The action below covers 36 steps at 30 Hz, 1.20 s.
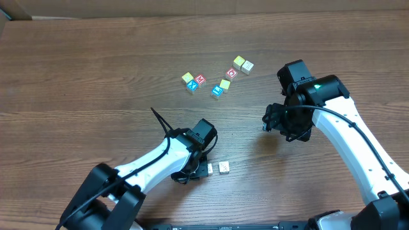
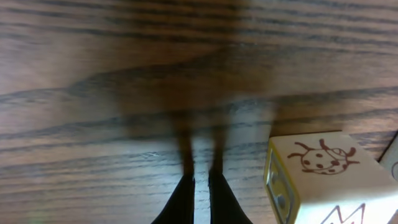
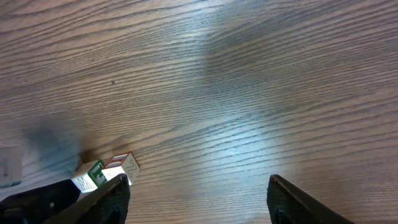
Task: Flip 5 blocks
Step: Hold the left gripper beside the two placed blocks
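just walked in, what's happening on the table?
Two arms are working over small alphabet blocks on a wooden table. The left gripper is down at the tabletop, shut on nothing, beside a pair of pale blocks. Its wrist view shows a ladybug-faced block next to the closed fingers. The right gripper hangs open and empty. The other colourful blocks sit in a loose cluster further back.

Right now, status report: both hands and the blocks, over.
Left hand shut, empty, beside ladybird block. Right hand open, empty. Other blocks clustered beyond. Nothing in the way.
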Available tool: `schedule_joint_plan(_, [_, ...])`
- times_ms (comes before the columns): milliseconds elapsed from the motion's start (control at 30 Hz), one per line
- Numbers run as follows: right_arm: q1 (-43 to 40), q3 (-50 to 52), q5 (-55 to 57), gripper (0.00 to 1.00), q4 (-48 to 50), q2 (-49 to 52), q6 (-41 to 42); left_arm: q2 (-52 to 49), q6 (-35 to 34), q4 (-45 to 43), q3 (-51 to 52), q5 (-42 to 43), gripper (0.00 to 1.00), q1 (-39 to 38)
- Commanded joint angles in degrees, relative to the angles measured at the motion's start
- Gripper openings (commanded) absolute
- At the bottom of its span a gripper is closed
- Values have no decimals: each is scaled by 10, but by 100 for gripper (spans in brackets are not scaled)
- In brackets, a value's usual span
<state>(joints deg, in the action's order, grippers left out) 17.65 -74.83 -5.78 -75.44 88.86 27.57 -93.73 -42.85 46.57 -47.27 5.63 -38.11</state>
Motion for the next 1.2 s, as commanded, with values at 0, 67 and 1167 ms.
schedule_joint_plan(0, [0, -12, -3, 72, 3, -11, -5, -6, 11, -9, -6, 15, 4, 2])
schedule_joint_plan(67, [0, -12, -3, 72, 3, -11, -5, -6, 12, -14, -6, 15, 4, 2])
schedule_joint_plan(1167, [0, -12, -3, 72, 3, -11, -5, -7, 19, -68, -6, 45, 4, 2])
